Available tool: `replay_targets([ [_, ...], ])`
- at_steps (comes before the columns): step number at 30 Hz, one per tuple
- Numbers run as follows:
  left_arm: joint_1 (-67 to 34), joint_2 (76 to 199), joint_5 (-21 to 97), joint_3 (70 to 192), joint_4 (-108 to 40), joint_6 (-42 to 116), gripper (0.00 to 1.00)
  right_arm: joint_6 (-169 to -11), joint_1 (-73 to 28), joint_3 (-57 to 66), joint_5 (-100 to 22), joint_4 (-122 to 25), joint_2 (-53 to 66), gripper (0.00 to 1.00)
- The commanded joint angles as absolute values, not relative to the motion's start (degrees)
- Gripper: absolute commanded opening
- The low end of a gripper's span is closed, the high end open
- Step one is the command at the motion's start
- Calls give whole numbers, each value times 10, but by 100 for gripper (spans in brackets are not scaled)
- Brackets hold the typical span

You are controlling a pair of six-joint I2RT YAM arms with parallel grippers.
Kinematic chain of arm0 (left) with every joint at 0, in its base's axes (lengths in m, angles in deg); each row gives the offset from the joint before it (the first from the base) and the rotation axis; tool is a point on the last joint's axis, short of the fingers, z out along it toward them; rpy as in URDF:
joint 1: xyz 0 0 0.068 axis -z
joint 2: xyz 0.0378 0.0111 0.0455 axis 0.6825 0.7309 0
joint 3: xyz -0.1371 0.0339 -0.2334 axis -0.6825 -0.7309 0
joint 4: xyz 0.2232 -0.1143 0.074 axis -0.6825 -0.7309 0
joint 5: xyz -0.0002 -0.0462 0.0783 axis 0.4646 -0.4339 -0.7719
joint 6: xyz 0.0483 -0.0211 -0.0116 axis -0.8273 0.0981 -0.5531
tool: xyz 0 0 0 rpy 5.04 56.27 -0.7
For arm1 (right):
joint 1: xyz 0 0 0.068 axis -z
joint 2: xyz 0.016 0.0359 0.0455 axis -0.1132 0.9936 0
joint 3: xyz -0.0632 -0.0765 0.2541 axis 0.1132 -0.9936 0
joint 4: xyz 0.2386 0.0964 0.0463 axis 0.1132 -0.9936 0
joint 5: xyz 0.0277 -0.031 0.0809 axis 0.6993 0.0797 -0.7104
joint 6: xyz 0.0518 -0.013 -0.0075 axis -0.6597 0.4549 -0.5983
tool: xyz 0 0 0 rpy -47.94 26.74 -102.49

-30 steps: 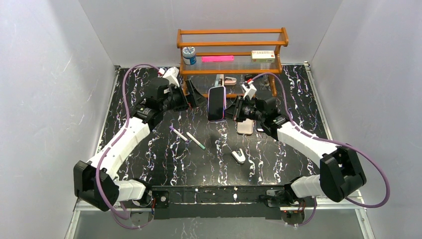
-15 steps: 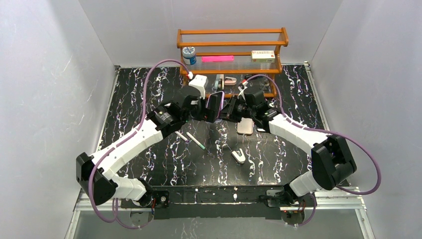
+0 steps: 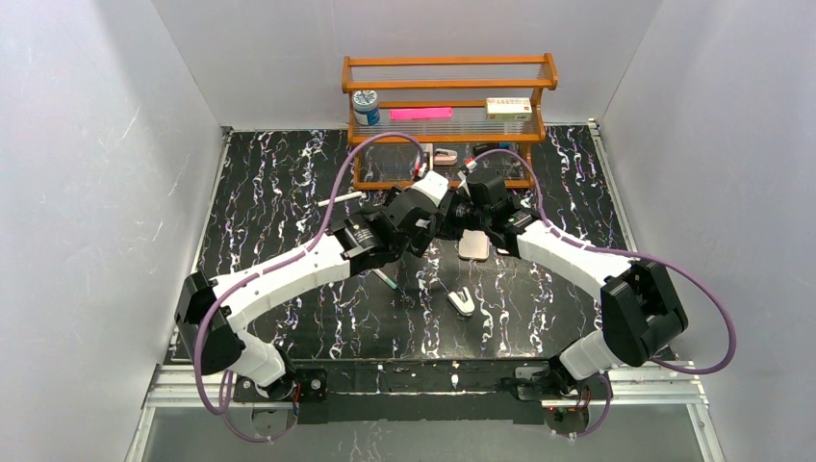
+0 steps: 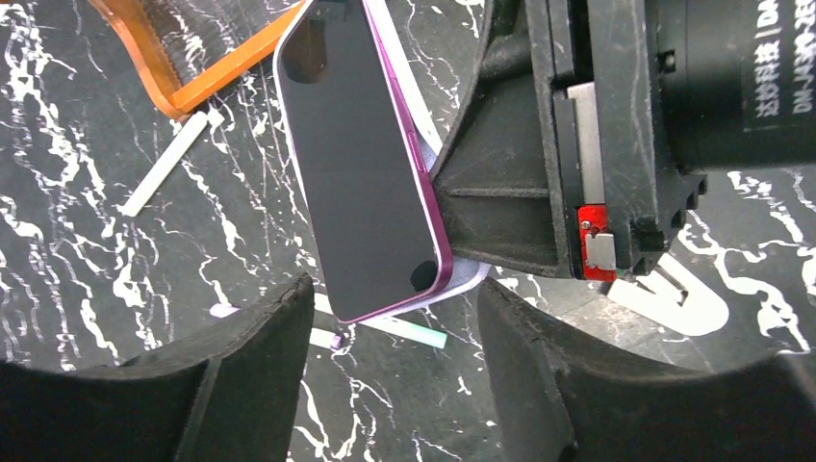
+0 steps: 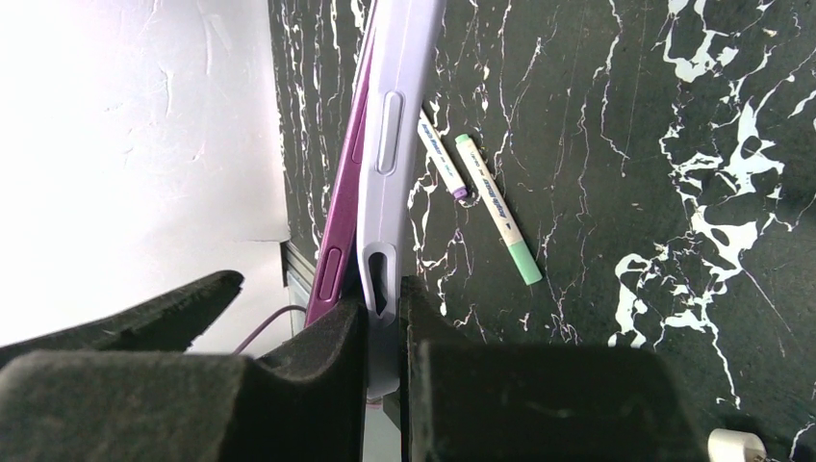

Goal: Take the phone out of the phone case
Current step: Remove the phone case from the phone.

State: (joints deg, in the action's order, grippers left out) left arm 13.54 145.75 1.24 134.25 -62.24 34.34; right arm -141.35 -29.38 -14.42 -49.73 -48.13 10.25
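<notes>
The phone [image 4: 361,164] has a dark screen and a purple rim and sits in a lavender case [image 5: 399,96]. It is held up off the table between the two arms, and in the top view the grippers hide it. My right gripper [image 5: 383,308] is shut on the case's side edge. In the right wrist view the phone's purple edge [image 5: 339,231] stands slightly apart from the case near the fingers. My left gripper [image 4: 395,303] is open, its fingers [image 4: 245,356] on either side of the phone's lower end without touching it.
Two pens [image 5: 496,207] lie on the black marble table [image 3: 289,192] under the phone. A pinkish flat object [image 3: 471,246] and a small white item [image 3: 461,300] lie near the right arm. A wooden rack [image 3: 449,96] stands at the back. A white stick [image 4: 164,164] lies by its orange leg.
My left arm has swung right and a little toward the front, with its open fingers now at the phone's end. The right gripper has kept hold and tilted the phone.
</notes>
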Motion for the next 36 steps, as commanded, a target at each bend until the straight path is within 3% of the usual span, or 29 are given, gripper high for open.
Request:
replay_targets([
  [1,151,1464,-51,1366,-638,307,58,-1432,-298,-103,-507,-439,94,1],
  [8,157,1475,-84,1355,-640,298,54,-1443,-299,-105,-517,-429,90,1],
  [12,157,1480,-125,1352,-641,282,42,-1441,-301,-104,-522,-428,90,1],
  [17,157,1484,-150,1356,-640,262,36,-1440,-304,-104,-529,-424,88,1],
  [30,157,1502,-139,1322,-593,231,37,-1444,-318,-86,-568,-390,93,1],
  [36,156,1518,-155,1323,-580,211,16,-1443,-321,-92,-565,-388,89,1],
])
